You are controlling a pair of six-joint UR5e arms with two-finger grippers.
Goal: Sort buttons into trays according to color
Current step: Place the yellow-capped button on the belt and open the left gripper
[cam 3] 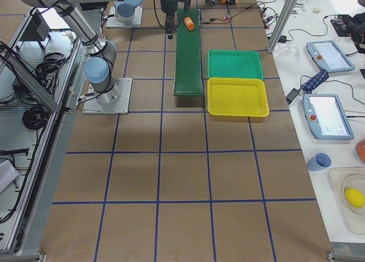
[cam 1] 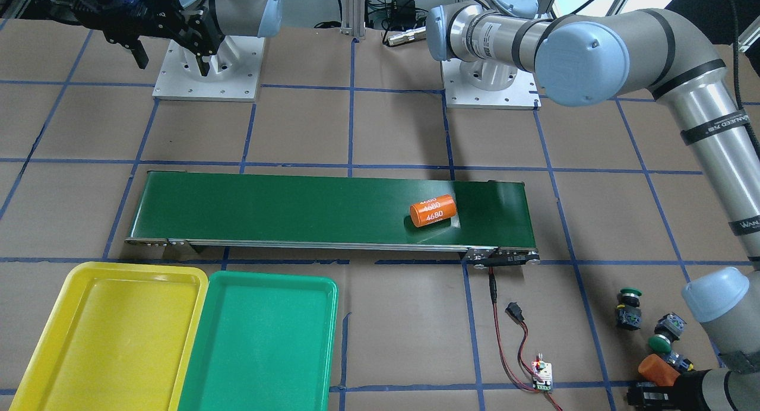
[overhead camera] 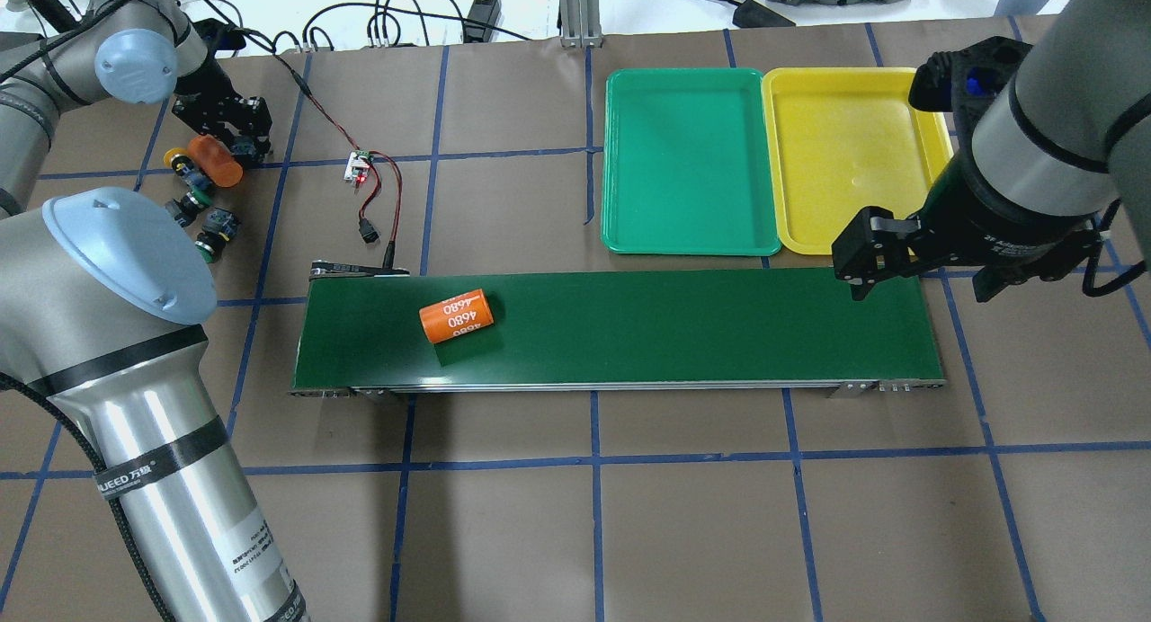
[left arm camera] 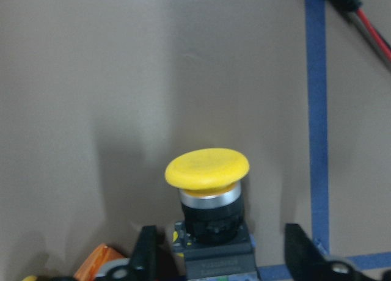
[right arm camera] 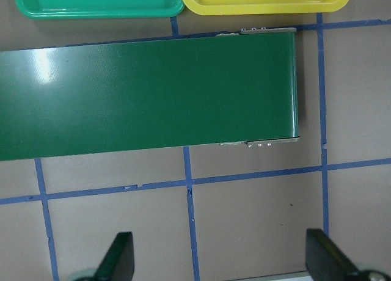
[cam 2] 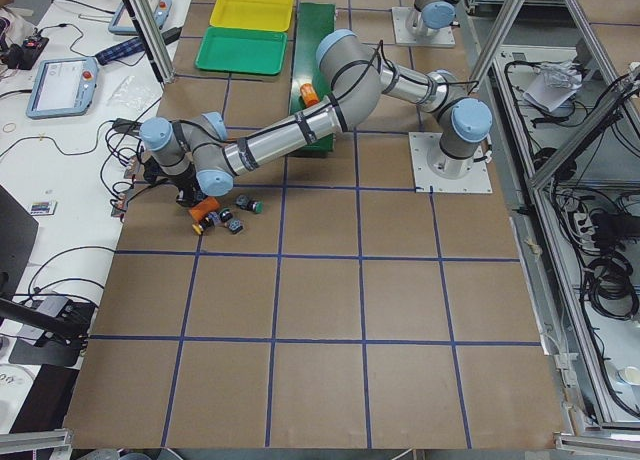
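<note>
Left gripper: fingers spread, 1 on each side of the yellow button's black block with a gap visible on both sides, so not clamped; positioned past the left end of the conveyor belt, on the side away from the robot.
Right gripper: fingers wide apart with nothing between them; held high near the belt's right end, on the robot's side.
Yellow button: between the left gripper's fingers, cap pointing toward the wrist camera.
Second yellow button: same cluster off the belt's left end, just beside the second orange cylinder.
Green button: in that cluster, on the side nearest the belt.
Other green button: near the first, between it and the second orange cylinder.
Green tray: on the belt's far side from the robot, toward its right half.
Yellow tray: rim against the green tray's rim, level with the belt's right end.
Orange cylinder: lying on its side on the belt near the left end, marked 4680.
Circuit board: off the belt's left far corner, with red and black wires running toward the belt.
</note>
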